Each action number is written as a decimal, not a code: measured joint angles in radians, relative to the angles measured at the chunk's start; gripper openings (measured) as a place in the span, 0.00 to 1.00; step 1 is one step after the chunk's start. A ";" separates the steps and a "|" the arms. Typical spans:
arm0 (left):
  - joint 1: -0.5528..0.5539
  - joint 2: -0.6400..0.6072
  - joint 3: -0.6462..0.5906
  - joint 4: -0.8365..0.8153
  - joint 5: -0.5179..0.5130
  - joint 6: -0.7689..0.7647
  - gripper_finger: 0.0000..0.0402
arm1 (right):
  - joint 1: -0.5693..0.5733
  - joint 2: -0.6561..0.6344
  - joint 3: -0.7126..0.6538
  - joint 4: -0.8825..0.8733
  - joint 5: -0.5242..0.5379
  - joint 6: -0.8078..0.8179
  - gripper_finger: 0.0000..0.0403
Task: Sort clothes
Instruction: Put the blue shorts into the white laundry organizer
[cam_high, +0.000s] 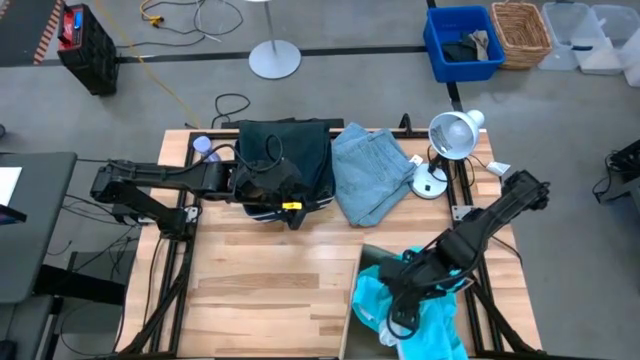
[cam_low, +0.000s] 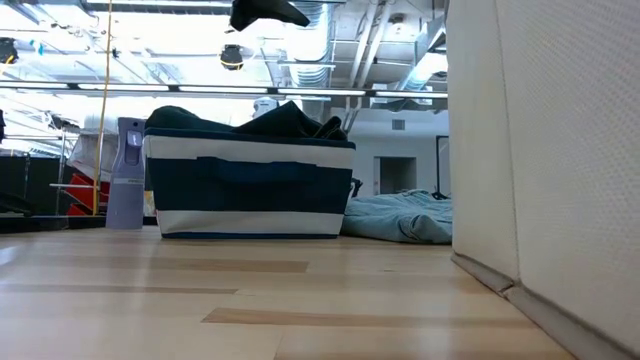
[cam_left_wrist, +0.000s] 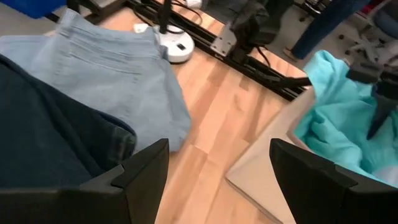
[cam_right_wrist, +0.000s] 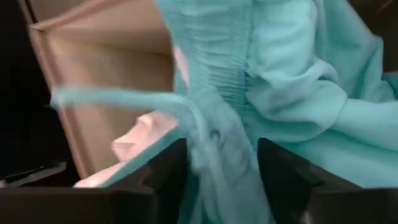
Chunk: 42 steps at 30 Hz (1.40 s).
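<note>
While my right gripper (cam_right_wrist: 221, 165) is down in the beige fabric box (cam_high: 372, 258), its two dark fingers (cam_right_wrist: 158, 171) are opening to let go of a bunch of the bright turquoise garment (cam_right_wrist: 292, 81). The cloth fills the gap between the fingers and spills out around them. In the high view I see the same gripper (cam_high: 400, 322) at the near right corner of the table (cam_high: 270, 290), with the turquoise garment (cam_high: 435, 325) puffed up around it and hanging over the box.

My left gripper (cam_left_wrist: 217, 177) has its fingers (cam_left_wrist: 140, 171) spread wide apart with nothing between them. It hangs over the near edge of the dark navy-teal clothes (cam_high: 300, 150), which sit heaped in a dark bin with white stripes (cam_low: 250, 195) at the back of the table. In the high view I find this gripper (cam_high: 290, 212) just at the bin's front edge.

The pale grey-blue garment (cam_high: 375, 172) lies flat on the table right beside the bin, on its right. A white lamp (cam_high: 455, 135) stands just past that. A small purple bottle (cam_low: 128, 175) stands on the other side of the bin.

Far off on the floor, a blue tub (cam_high: 462, 42) holds some dark things, and a wicker basket (cam_high: 522, 32) sits next to it.
</note>
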 joint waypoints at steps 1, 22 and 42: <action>0.000 0.000 0.000 0.000 0.011 0.001 0.68 | 0.000 0.000 0.014 -0.002 0.000 -0.006 0.57; -0.006 -0.011 0.000 -0.058 0.078 0.064 0.68 | 0.079 0.044 0.351 -0.369 0.018 -0.068 0.53; 0.001 -0.034 0.000 -0.078 0.094 0.100 0.68 | -0.031 0.269 0.374 -0.316 0.188 -0.177 0.52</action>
